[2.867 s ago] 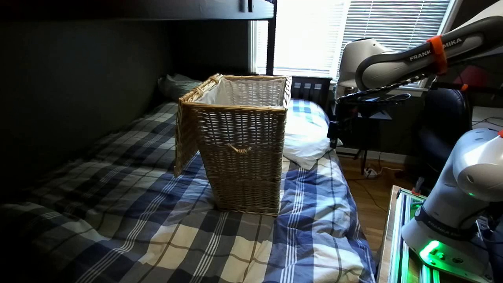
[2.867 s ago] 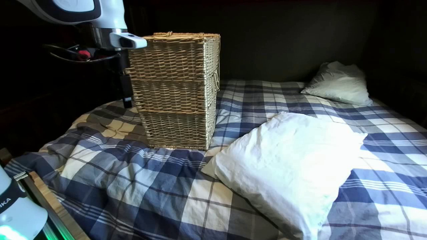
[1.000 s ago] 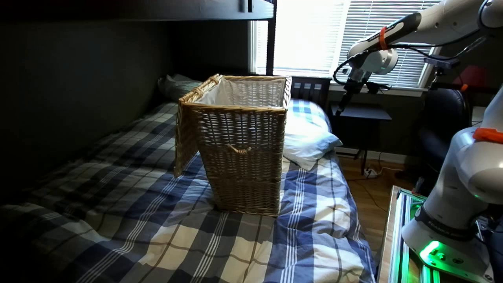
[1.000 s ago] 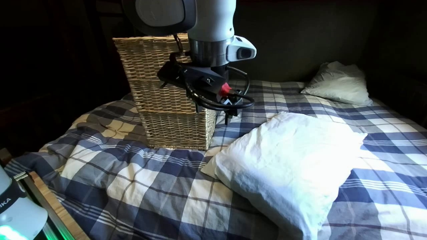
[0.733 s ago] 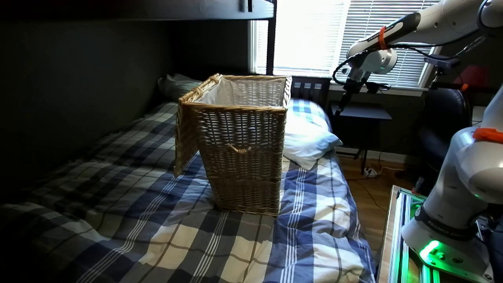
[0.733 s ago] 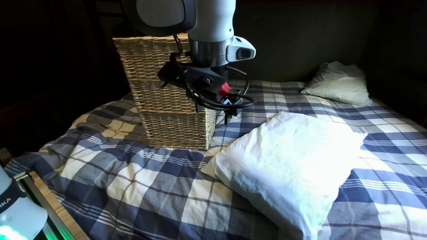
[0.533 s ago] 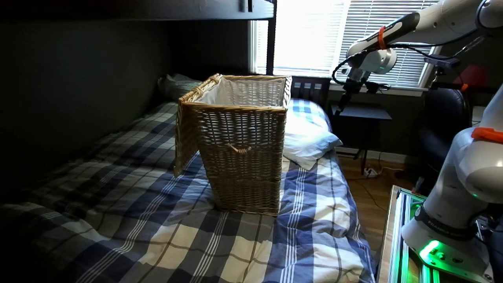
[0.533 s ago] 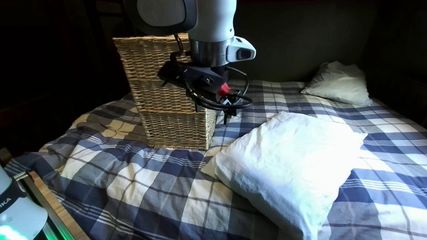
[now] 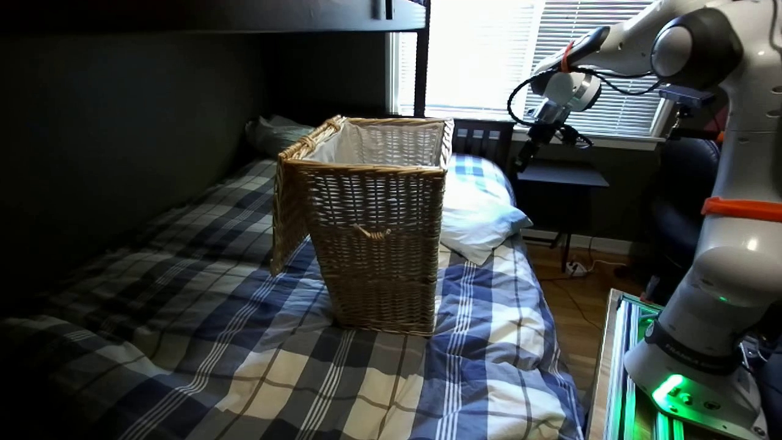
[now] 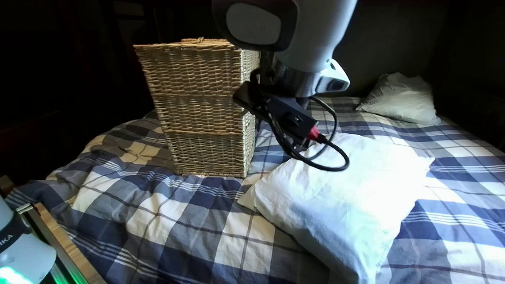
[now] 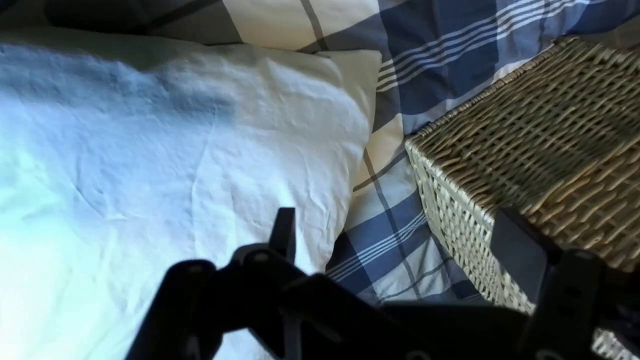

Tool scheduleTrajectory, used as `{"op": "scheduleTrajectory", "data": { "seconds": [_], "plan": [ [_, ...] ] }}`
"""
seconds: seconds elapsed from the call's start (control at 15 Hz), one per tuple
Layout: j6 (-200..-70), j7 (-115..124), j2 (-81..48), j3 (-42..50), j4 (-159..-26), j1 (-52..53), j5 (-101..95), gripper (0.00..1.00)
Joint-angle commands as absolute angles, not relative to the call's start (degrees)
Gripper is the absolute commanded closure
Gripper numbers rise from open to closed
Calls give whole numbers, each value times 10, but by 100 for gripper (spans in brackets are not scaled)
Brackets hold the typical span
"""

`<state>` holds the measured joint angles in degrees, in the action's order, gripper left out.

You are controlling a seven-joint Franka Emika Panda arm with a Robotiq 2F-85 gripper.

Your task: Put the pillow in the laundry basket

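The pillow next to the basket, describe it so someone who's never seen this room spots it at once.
On the plaid bedcover stands a tall wicker basket. Beside it lies the pillow, plain white and wrinkled. Unlike the other pillow, dim by the dark wall, it's brightly lit and nearer the basket.

In the wrist view you see your gripper (image 11: pixel 402 244) with its jaws spread wide, one finger (image 11: pixel 284 232) at seven o'clock, the other finger (image 11: pixel 520 257) at four. In an exterior view your base (image 9: pixel 712 391) sits at four o'clock, its green light (image 9: pixel 669 386) on. Your upper arm (image 9: pixel 751 165) stands toward twelve, the elbow (image 9: pixel 696 52) is bent at two, the forearm (image 9: pixel 635 46) points toward nine, and the wrist (image 9: pixel 574 95) angles the gripper down toward seven.
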<state>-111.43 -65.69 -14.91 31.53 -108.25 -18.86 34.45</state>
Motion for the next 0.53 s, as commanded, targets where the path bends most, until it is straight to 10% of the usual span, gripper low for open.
{"op": "scheduleTrajectory", "data": {
  "seconds": [0.0,0.47],
  "plan": [
    [-1076,-687,-285,237,-952,-294,377,0],
    [-1081,-653,-465,127,-745,-423,351,0]
  ]
}}
